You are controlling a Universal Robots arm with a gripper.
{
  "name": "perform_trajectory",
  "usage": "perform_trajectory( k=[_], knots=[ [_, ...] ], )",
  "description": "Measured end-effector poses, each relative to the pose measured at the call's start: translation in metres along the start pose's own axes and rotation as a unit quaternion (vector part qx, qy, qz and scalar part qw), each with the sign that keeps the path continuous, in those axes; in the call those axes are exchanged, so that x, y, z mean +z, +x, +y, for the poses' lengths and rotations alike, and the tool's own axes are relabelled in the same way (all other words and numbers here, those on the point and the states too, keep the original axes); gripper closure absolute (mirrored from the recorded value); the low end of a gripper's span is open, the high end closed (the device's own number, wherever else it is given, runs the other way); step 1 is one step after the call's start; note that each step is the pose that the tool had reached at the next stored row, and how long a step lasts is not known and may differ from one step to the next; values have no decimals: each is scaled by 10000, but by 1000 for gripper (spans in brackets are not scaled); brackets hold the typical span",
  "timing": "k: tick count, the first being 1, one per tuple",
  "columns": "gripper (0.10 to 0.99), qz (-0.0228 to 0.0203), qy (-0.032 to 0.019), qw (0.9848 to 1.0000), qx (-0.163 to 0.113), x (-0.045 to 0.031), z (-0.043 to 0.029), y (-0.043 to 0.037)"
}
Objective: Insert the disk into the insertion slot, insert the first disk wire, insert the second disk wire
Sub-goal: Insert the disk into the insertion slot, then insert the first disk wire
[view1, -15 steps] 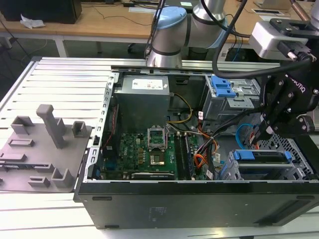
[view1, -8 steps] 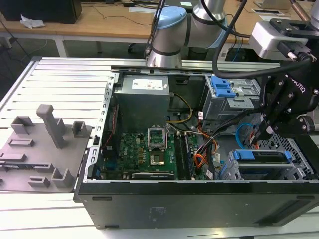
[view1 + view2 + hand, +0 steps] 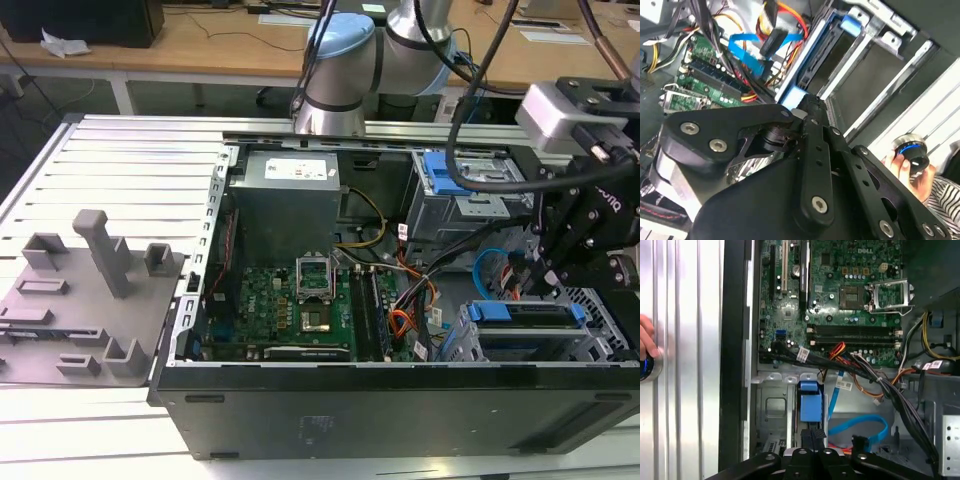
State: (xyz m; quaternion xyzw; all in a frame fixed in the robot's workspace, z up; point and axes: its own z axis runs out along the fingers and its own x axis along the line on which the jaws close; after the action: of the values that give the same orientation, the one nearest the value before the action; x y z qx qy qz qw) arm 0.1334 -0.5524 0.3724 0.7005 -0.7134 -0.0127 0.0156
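1. Right now my gripper (image 3: 550, 283) hangs low in the corner of the open computer case (image 3: 400, 400) at the exterior view's right. Room there is tight. The case's near wall is on one side, and the tall cage (image 3: 465, 185) with its blue latch stands beyond. A bundle of black cables (image 3: 880, 385) lies toward the motherboard (image 3: 300, 300).
2. The case lies on a ribbed metal tabletop (image 3: 130, 170). A grey fixture plate (image 3: 90, 290) sits just beside the case at the exterior view's left.
3. A hand (image 3: 646, 337) rests on a round knob (image 3: 647, 367) on the tabletop, just outside the case's wall.
4. In the first wrist view my jaws look pressed together with nothing between them. Their tips are right at the end of the disk's blue frame. I cannot tell whether they touch it.
5. The disk (image 3: 525, 335) sits in the slot (image 3: 600, 315) and seems to stand on edge, with its blue frame uppermost. Its long axis runs along the case's near wall, across the exterior view from left to right.
6. The light-blue cable (image 3: 490, 265) curls in a loop between the tall cage and the disk, just beside my gripper. I cannot tell where its end goes.
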Motion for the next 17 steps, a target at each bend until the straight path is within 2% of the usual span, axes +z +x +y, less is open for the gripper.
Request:
perform_trajectory(
  k=[2, 3, 14, 15, 17],
  knots=[
    [980, 0, 0, 10000, -1, 41, -66, -2],
    [980, 1, 0, 10000, 0, 51, -75, -2],
    [980, 0, 0, 10000, 0, 56, -78, -2],
    [973, 0, 0, 10000, 0, 56, -79, -2],
    [851, 0, 0, 10000, 0, 57, -80, -2]
  ],
)
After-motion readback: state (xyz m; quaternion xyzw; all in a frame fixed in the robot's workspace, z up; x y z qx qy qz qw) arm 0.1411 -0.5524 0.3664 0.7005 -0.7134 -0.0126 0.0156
